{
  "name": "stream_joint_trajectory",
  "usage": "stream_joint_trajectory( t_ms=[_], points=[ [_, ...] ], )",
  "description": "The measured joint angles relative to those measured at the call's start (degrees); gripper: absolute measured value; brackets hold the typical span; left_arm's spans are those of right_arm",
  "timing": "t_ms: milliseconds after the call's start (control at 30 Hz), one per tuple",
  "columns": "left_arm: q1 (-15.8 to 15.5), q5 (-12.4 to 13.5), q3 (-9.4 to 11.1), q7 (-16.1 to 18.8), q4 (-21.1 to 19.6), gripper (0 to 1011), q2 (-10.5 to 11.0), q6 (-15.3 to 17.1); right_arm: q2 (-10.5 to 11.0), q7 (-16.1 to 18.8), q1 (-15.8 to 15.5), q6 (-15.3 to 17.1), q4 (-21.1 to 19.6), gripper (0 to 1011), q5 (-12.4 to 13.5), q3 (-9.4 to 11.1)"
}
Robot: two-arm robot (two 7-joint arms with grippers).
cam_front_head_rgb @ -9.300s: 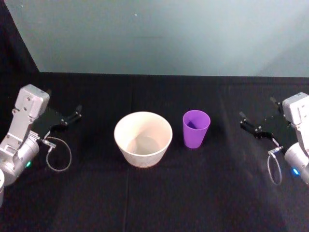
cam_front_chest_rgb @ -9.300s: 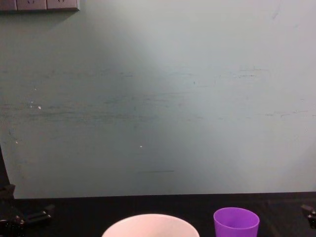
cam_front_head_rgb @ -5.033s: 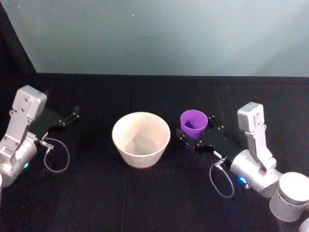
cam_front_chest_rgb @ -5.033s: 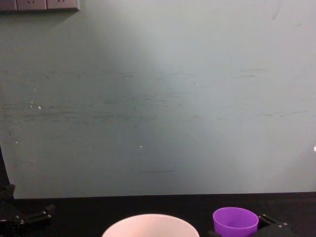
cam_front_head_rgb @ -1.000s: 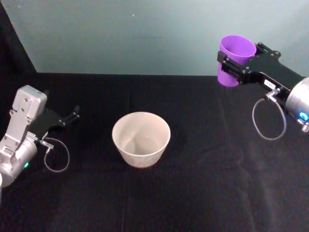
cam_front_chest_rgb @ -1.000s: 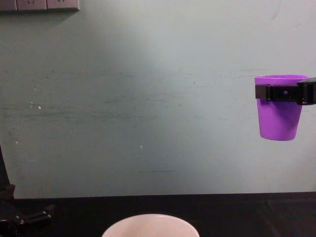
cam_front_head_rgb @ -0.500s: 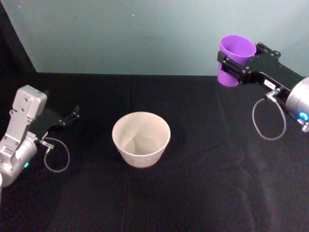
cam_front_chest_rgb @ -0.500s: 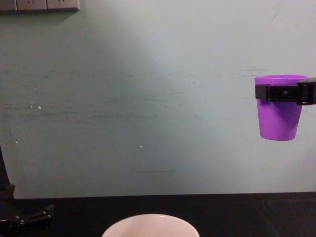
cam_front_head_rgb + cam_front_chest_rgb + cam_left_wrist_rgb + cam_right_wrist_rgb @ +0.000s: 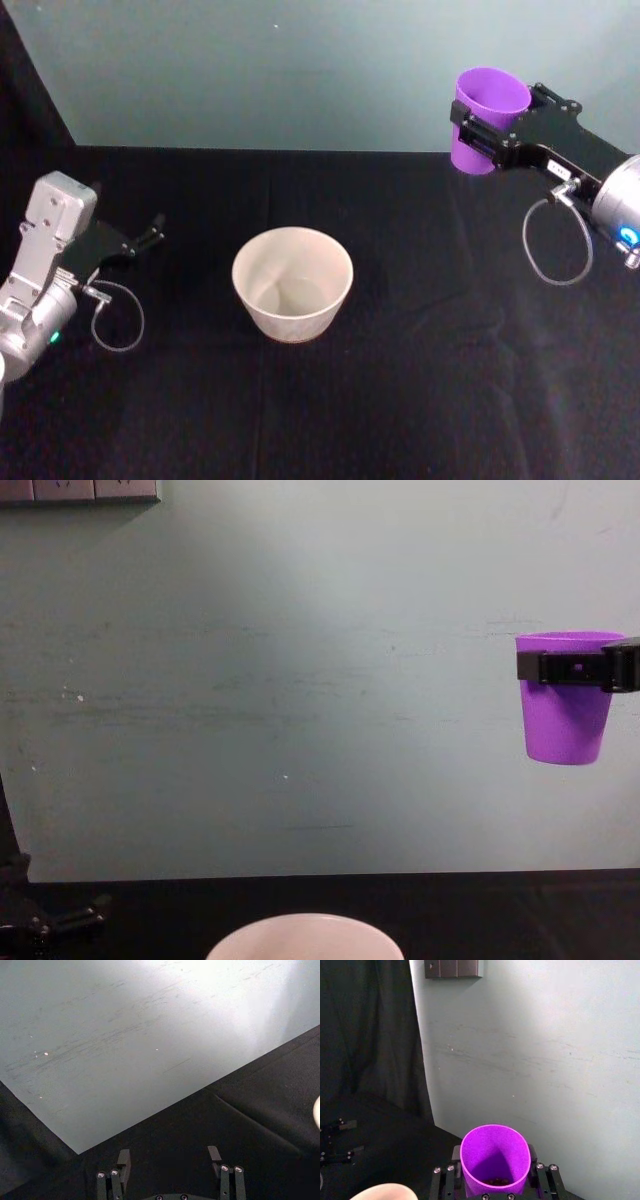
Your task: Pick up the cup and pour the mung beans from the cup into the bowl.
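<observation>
The right gripper [image 9: 492, 127] pinches the cup [image 9: 488, 103] upright, high and well right of the bowl [image 9: 292, 308], presumably so its mung beans [image 9: 495, 1181] don't spill early, while the left gripper [image 9: 150, 234] rests spread open at the left.

Overhead, low frontal; likely shared bowl [image 9: 290, 318]
</observation>
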Motion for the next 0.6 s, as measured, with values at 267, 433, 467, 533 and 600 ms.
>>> stream_joint_trajectory(
  t_ms=[267,433,467,533,600],
  points=[
    [0.0,0.0,0.0,0.0,0.0,1000,0.0,0.0,0.0,0.0,0.0,0.0,0.0,732,0.0,0.0],
    [0.0,0.0,0.0,0.0,0.0,1000,0.0,0.0,0.0,0.0,0.0,0.0,0.0,732,0.0,0.0],
    [0.0,0.0,0.0,0.0,0.0,1000,0.0,0.0,0.0,0.0,0.0,0.0,0.0,732,0.0,0.0],
    [0.0,0.0,0.0,0.0,0.0,1000,0.0,0.0,0.0,0.0,0.0,0.0,0.0,732,0.0,0.0],
    [0.0,0.0,0.0,0.0,0.0,1000,0.0,0.0,0.0,0.0,0.0,0.0,0.0,731,0.0,0.0]
  ],
)
